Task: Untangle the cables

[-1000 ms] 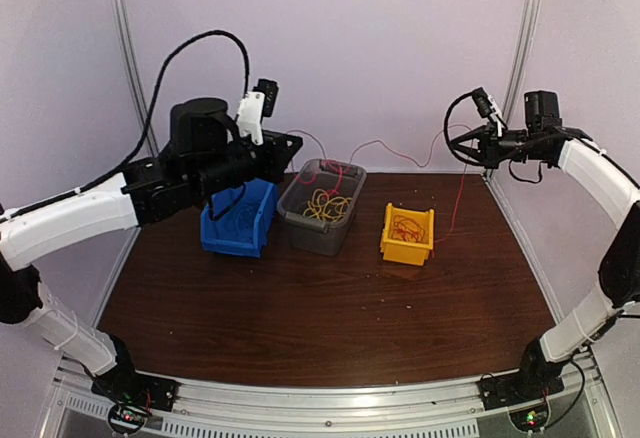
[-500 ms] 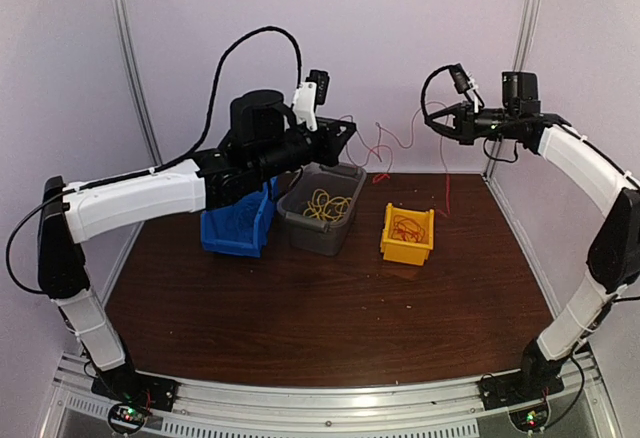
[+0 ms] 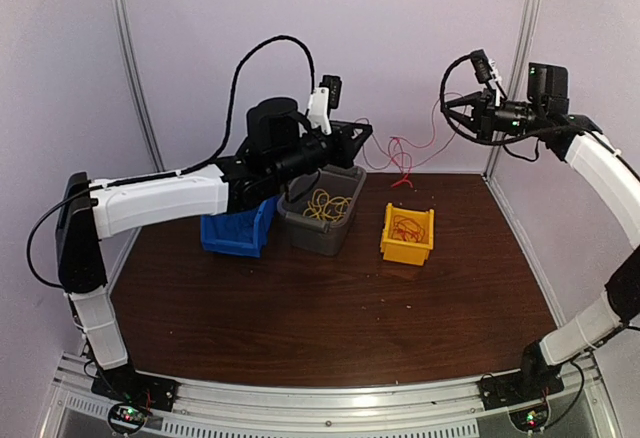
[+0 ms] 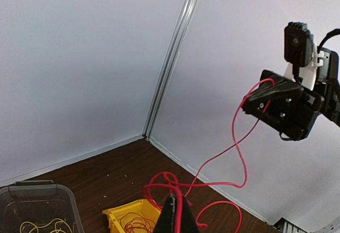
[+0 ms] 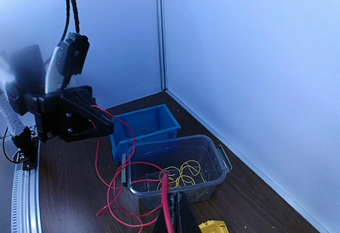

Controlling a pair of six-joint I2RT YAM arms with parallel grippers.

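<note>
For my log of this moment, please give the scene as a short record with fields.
left tool: shut on the red cable, raised
right tool: shut on the same cable, raised
red cable: sags between both tools, loose loops in the air
grey bin: yellow cables inside
yellow bin: red cables inside
blue bin: contents unclear

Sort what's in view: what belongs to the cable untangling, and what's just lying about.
Job in hand:
- red cable, strung between the left gripper and the right gripper, both shut on it
- yellow cables
- red coil

Just standing there:
- grey bin
- yellow bin
- blue bin
</note>
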